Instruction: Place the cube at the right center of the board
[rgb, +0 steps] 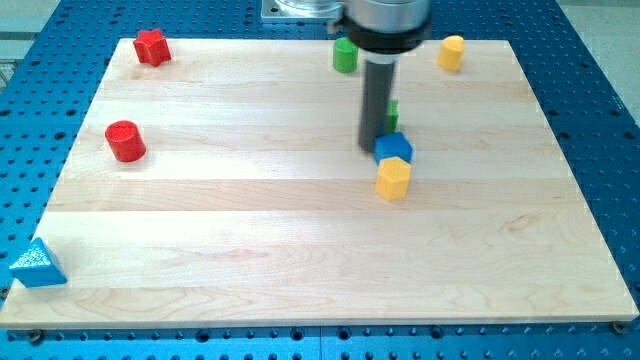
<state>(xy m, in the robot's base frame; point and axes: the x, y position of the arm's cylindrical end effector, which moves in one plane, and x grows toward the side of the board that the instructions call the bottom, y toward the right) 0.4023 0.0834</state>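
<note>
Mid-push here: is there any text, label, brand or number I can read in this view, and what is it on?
None can be read.
Arm collar above the rod: no lettering shows on it.
Blocks: blue cube, yellow block, red cylinder, red star, green cylinder, yellow cylinder, blue triangle carry no writing.
My tip sits at the cube's left edge.

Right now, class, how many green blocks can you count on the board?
2: a green cylinder at the view's top centre, and a green block mostly hidden behind the rod, above the blue cube.
</note>
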